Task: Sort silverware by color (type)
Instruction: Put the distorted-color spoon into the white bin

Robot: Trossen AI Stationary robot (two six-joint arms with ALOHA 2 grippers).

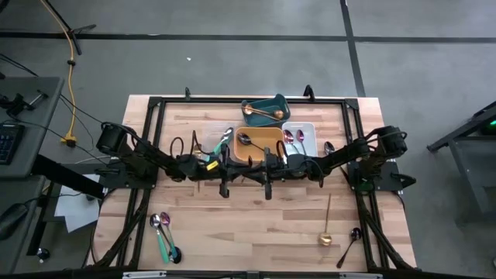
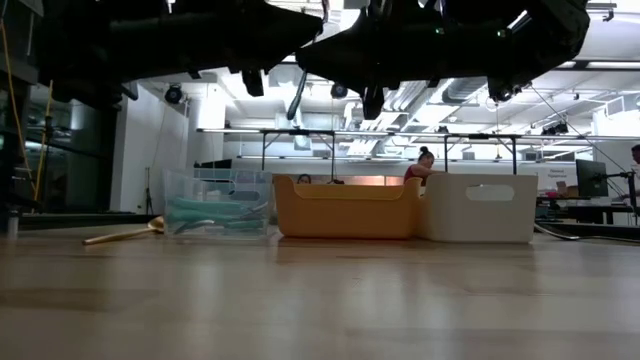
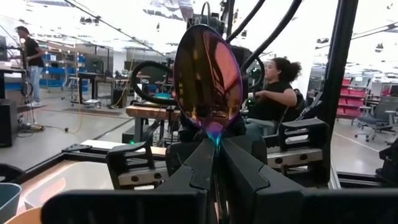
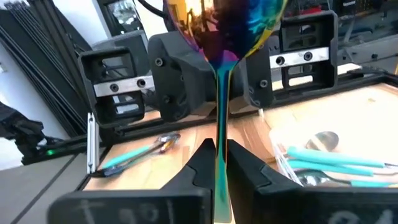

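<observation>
Both arms meet over the middle of the table (image 1: 232, 225), just near of the trays. The left gripper (image 3: 214, 163) and the right gripper (image 4: 217, 163) face each other there, and both are clamped on the same iridescent spoon (image 3: 207, 78): each wrist view shows its own two dark fingers pressed together on the slim handle, the pink-purple bowl standing up between the two grippers.

At the far side of the table stand a teal tray (image 1: 266, 108) with two gold spoons (image 1: 260, 113) in it, an orange tray (image 1: 267, 143) holding a dark spoon (image 1: 245, 140), and a white tray (image 1: 308, 133) with pink-purple spoons (image 1: 292, 137). A clear tray (image 4: 283, 158) holds teal-handled utensils (image 4: 333, 160).

Near the left front edge lie a pink-purple spoon (image 1: 156, 222) and teal-handled pieces (image 1: 164, 242). Near the right front lie another gold spoon (image 1: 328, 225) and a black spoon (image 1: 349, 243). Another black spoon (image 1: 328, 146) lies right of the white tray.
</observation>
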